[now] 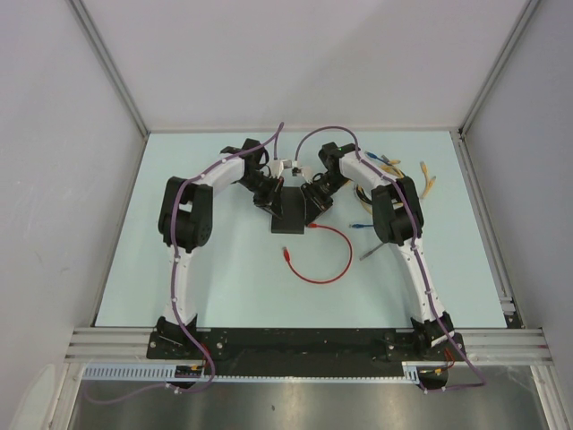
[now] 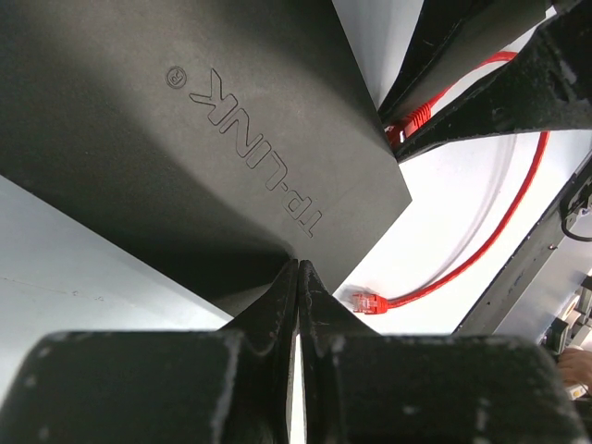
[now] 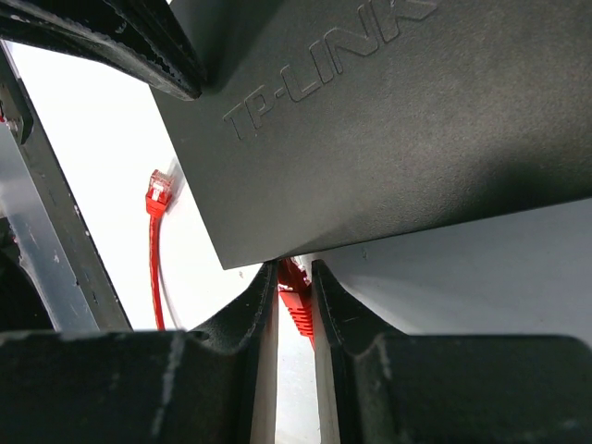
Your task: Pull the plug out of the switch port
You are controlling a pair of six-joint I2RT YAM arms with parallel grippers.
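Note:
The switch (image 1: 291, 211) is a flat matte-black TP-LINK box lying mid-table; it fills the left wrist view (image 2: 185, 139) and the right wrist view (image 3: 398, 120). A red plug (image 3: 294, 289) sits at its narrow edge, and its red cable (image 1: 336, 260) loops across the table to a free end (image 1: 286, 254). My right gripper (image 3: 294, 274) is shut on the red plug, at the switch's right side (image 1: 313, 201). My left gripper (image 2: 299, 270) is shut, its tips on top of the switch near its front left corner (image 1: 271, 197). The port itself is hidden.
Several loose yellow and blue cables (image 1: 398, 168) lie at the back right by the right arm. A blue plug (image 1: 361, 226) and a grey one (image 1: 369, 254) lie right of the red loop.

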